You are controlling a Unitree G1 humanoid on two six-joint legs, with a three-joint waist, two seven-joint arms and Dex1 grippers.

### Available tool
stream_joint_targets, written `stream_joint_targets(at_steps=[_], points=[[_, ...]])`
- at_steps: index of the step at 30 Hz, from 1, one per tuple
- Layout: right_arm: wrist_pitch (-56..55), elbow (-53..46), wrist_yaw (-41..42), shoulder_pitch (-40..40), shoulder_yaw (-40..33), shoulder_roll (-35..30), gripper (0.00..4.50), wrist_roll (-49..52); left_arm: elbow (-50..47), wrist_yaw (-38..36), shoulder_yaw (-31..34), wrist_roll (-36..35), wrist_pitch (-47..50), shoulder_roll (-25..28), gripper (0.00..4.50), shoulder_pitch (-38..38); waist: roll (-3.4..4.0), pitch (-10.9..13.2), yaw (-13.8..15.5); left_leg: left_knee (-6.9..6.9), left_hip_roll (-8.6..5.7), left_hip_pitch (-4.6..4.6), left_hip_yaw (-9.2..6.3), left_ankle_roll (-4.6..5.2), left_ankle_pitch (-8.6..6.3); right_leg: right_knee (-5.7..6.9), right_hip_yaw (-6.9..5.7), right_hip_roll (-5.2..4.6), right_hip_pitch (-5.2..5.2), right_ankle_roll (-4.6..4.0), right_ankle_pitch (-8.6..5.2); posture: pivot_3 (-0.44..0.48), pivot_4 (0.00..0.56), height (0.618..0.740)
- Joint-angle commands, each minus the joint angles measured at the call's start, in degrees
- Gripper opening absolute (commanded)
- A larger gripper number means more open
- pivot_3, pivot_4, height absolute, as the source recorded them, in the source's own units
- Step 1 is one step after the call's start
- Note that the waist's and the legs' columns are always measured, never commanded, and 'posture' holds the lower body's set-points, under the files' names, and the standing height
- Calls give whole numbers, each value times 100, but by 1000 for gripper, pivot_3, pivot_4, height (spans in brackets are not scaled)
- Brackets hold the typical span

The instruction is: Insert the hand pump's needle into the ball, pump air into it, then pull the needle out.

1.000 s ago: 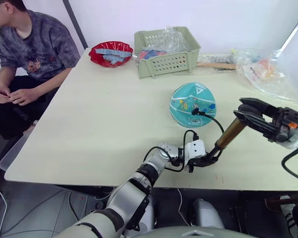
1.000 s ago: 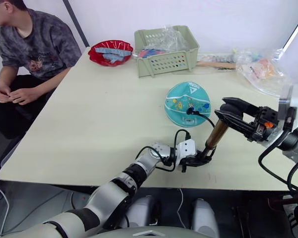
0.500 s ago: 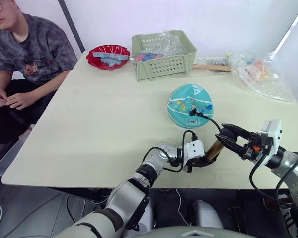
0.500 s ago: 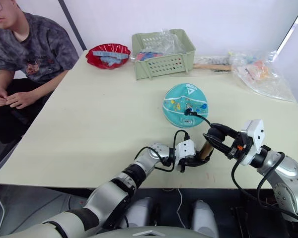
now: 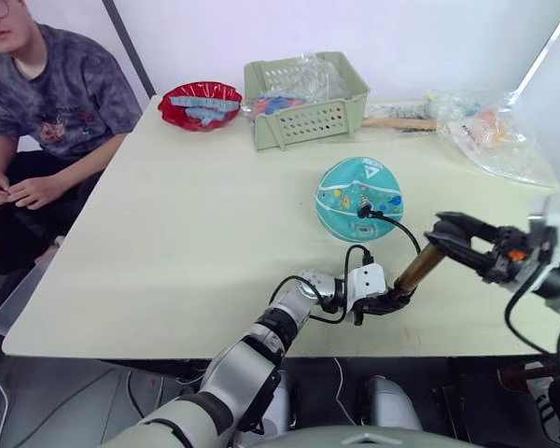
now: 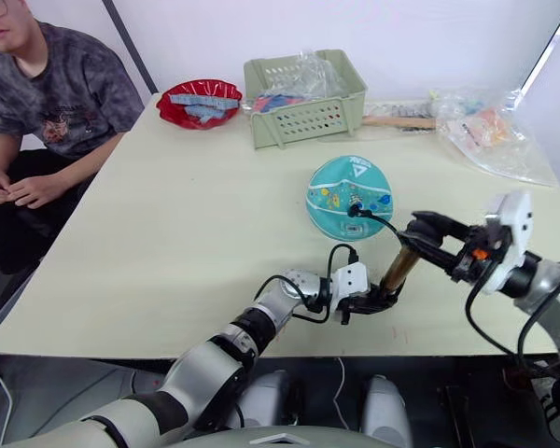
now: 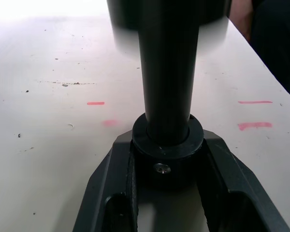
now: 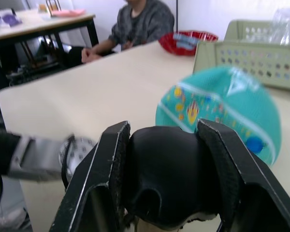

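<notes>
The hand pump [image 5: 416, 271] has a shiny brass barrel, black end caps and a thin black hose [image 5: 392, 222] that loops to the teal ball [image 5: 358, 198], which carries white seams and small cartoon prints. The pump leans on the bench [image 5: 196, 224] just in front of the ball, its long axis rising from base toward the right. The left claw [image 5: 385, 301] is clenched on the base cap; the right claw [image 5: 451, 231] grips the black handle. The needle is hidden at the ball's surface.
</notes>
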Motion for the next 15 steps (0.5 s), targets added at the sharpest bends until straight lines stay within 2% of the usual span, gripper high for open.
stream_joint_targets(at_steps=[1, 5, 15], points=[[255, -232, -128, -261, -895, -398, 1709, 688, 440, 43, -139, 234, 233, 104, 1128, 185, 2, 2, 0, 0, 0, -3, 4, 3, -2, -10, 0, -2, 0, 12, 7, 0, 150, 740], [529, -141, -270, -503, -1275, -701, 1709, 1141, 445, 37, -151, 244, 223, 92, 1128, 198, -3, 5, -3, 0, 4, -19, 14, 10, -7, -55, -10, -5, -1, 26, 37, 0, 150, 740], [997, 130, -402, -952, -1666, -1195, 1709, 1605, 467, 36, -165, 261, 215, 94, 1128, 196, 0, 5, 5, 1, 17, -24, 18, 9, -6, -54, -26, -1, -10, 20, 45, 0, 150, 740]])
